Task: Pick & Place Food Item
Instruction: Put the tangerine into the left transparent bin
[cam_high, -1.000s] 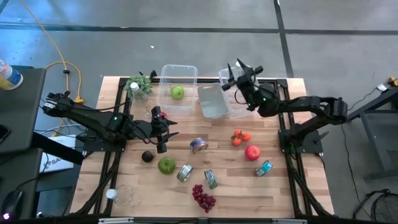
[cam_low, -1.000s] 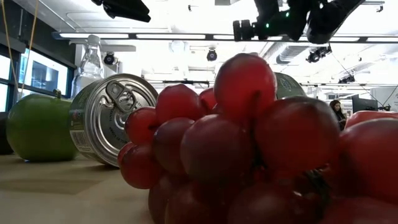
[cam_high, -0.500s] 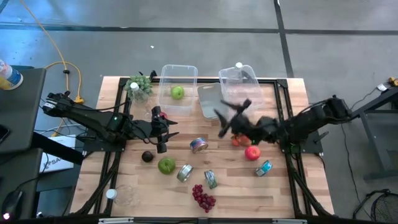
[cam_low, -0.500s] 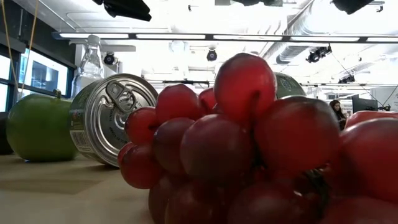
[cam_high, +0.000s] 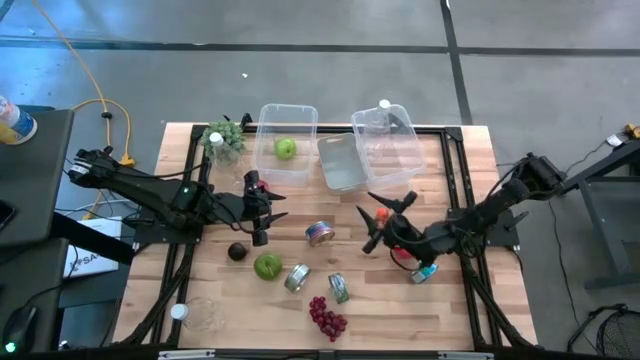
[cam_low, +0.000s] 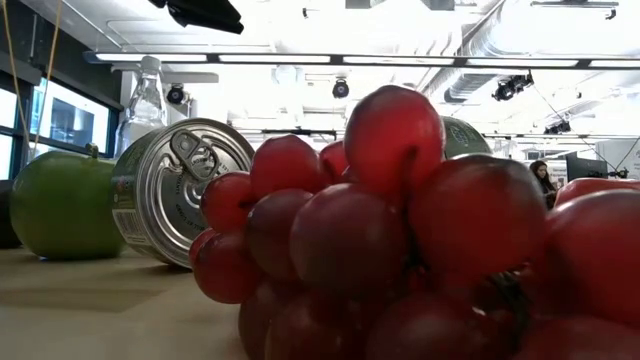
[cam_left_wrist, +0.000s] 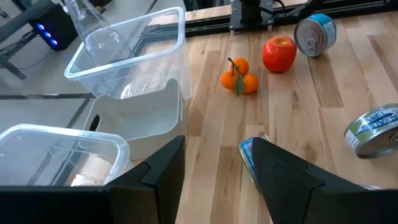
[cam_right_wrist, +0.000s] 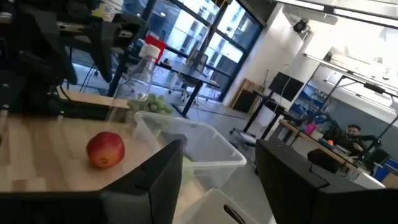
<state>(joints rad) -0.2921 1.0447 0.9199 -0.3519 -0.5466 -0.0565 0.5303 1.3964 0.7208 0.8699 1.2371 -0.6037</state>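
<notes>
High view | right gripper (cam_high: 372, 222) spread, empty, above tangerines (cam_left_wrist: 239, 75) | left gripper (cam_high: 268, 212) spread, empty | can (cam_low: 175, 190) labels unreadable

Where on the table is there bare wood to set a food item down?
Free: the near right corner past the teal can, and the left strip between the green grapes and the dark fruit. Crowded: the middle front, around the green apple, cans and red grapes.

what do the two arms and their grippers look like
Both arms are dark, near-black jointed links mounted on black frames at the table's sides. The left gripper and right gripper each end in two flat, angular black fingers. A small green light shows on the left arm.
</notes>
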